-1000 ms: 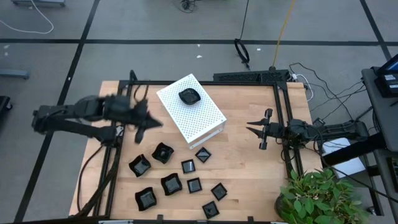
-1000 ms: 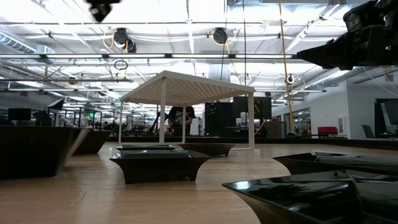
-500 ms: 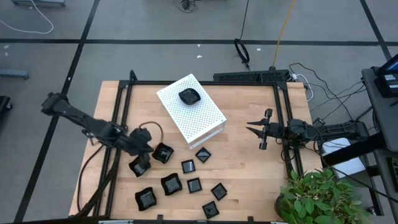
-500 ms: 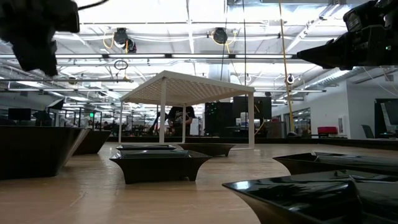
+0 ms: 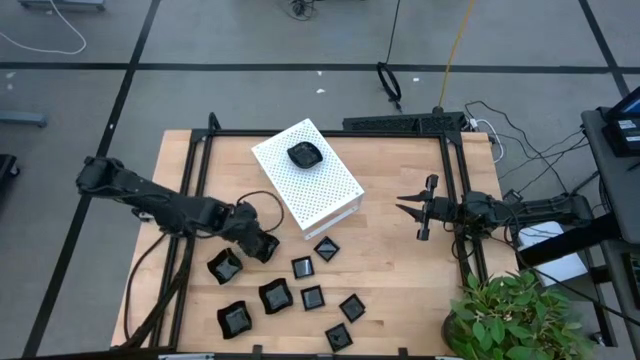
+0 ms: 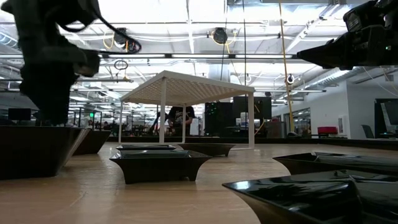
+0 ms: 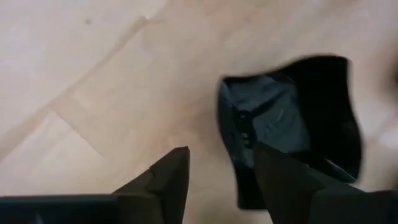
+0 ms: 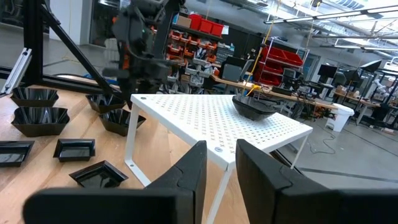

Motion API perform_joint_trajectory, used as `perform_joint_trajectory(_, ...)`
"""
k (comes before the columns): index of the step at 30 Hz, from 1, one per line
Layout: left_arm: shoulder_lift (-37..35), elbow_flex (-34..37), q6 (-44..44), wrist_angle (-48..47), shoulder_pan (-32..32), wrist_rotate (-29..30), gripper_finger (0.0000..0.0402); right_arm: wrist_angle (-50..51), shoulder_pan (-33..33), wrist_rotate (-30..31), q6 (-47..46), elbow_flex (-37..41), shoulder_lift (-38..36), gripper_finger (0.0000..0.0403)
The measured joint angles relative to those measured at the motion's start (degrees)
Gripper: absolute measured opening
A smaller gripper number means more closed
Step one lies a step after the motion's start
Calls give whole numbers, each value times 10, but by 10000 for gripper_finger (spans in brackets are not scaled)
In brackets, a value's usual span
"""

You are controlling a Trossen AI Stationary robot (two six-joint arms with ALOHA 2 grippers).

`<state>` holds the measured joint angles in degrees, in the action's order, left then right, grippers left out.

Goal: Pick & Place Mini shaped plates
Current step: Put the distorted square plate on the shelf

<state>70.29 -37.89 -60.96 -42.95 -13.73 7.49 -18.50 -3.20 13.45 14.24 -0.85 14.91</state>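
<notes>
While the right gripper (image 5: 421, 208) waits at the table's right with fingers slightly apart, the left gripper (image 7: 217, 171) hangs spread over a wavy black plate (image 7: 292, 118) left of the white box (image 5: 308, 180); no writing is legible.

From above I see a pale wooden table (image 5: 400, 250) framed by black rails, standing on a grey floor (image 5: 200, 90) crossed by dark lines, with loose cables (image 5: 520, 130) trailing off its right side and a leafy green plant (image 5: 510, 320) at its near right corner. Across the table I look into a big open workshop with a white ceiling (image 6: 205, 18) of beams, pipes and bright strip lights. I can also make out red storage bins (image 8: 202, 26) on shelves and a red rack (image 8: 283, 59) among cluttered workbenches.
</notes>
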Motion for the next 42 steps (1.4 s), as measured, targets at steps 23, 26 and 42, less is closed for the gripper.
perform_joint_trajectory(23, 94, -1, 62, 60, 36, -47, 82, 0, 0, 0, 0, 0, 0, 73)
perform_joint_trajectory(26, 94, -1, 63, 62, 36, -50, 42, 0, 0, 0, 0, 0, 0, 73)
perform_joint_trajectory(42, 69, -114, 127, -59, 36, -57, 4, 0, 0, 0, 0, 0, 0, 73)
